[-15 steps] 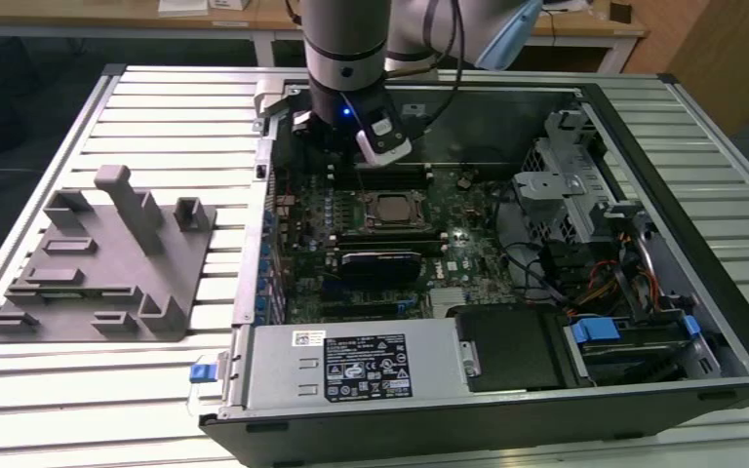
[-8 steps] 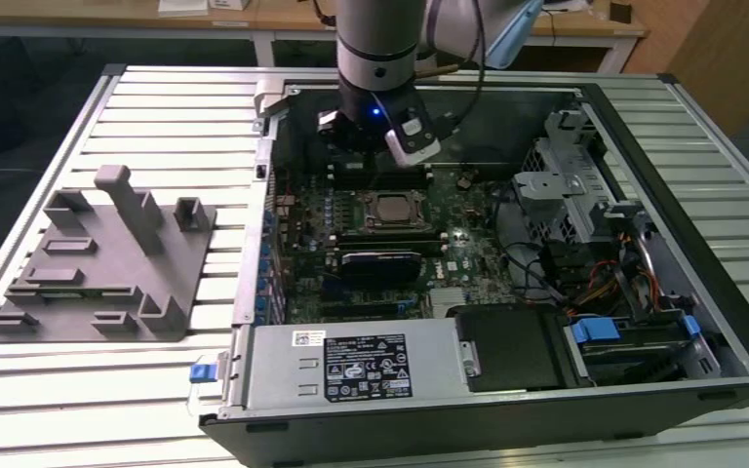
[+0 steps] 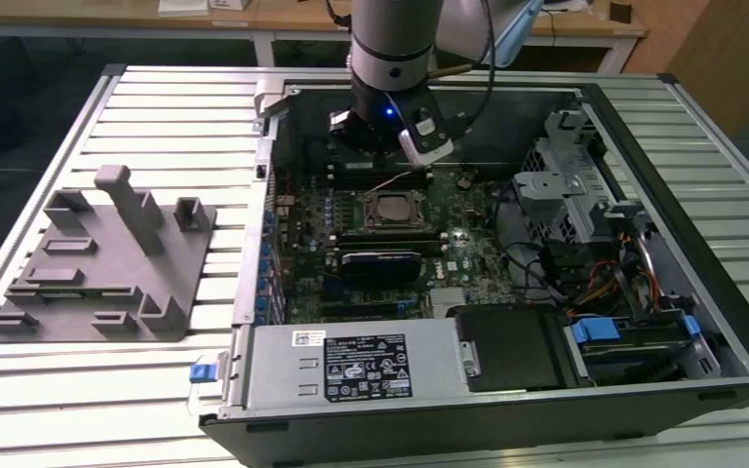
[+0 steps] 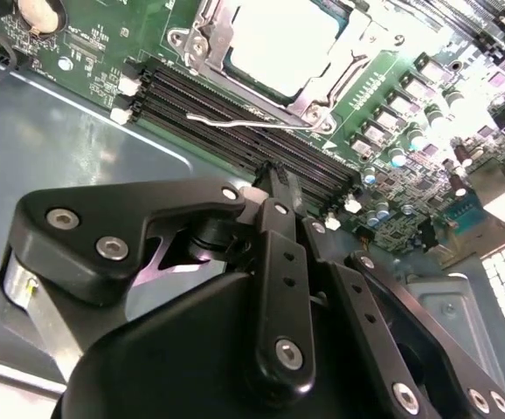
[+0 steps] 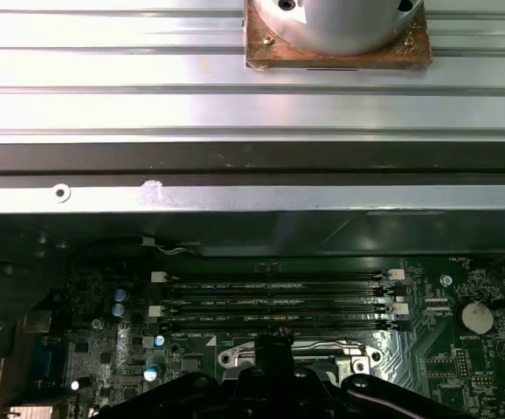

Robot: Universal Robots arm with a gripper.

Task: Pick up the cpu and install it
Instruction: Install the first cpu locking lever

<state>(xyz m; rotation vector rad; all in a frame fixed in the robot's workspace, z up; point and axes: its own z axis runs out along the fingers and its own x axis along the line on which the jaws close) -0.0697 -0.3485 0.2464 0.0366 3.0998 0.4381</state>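
Wooden desks (image 3: 284,21) are seen along the back of the room in the exterior view, and a slatted metal table (image 3: 62,127) takes up the foreground. An open computer case (image 3: 739,336) is laid flat on this table, with a grey fixture (image 3: 101,263) set close beside it towards the exterior view's left. Inside the case a green motherboard (image 3: 303,224) is exposed, and a labelled power supply (image 3: 348,366) is mounted along the near wall. In the first wrist view the table's slats are seen beyond the case wall, with a round silvery base (image 5: 335,22) fixed on a brown plate.

The arm (image 3: 394,49) is lowered into the far part of the case. The gripper (image 4: 277,179) is held over the black memory slots (image 4: 235,113); its claw is pressed together at the tip, and nothing is pinched in it. In the first wrist view the same joined tip (image 5: 270,342) is seen just in front of the slots (image 5: 274,301).

The cpu (image 4: 279,39) is seated flat in its socket on the motherboard, bordered by a metal frame, with a thin wire lever (image 4: 235,122) swung out from the frame over the memory slots. In the exterior view the cpu (image 3: 390,208) is found near the middle of the board, close to the gripper but not touched by it.
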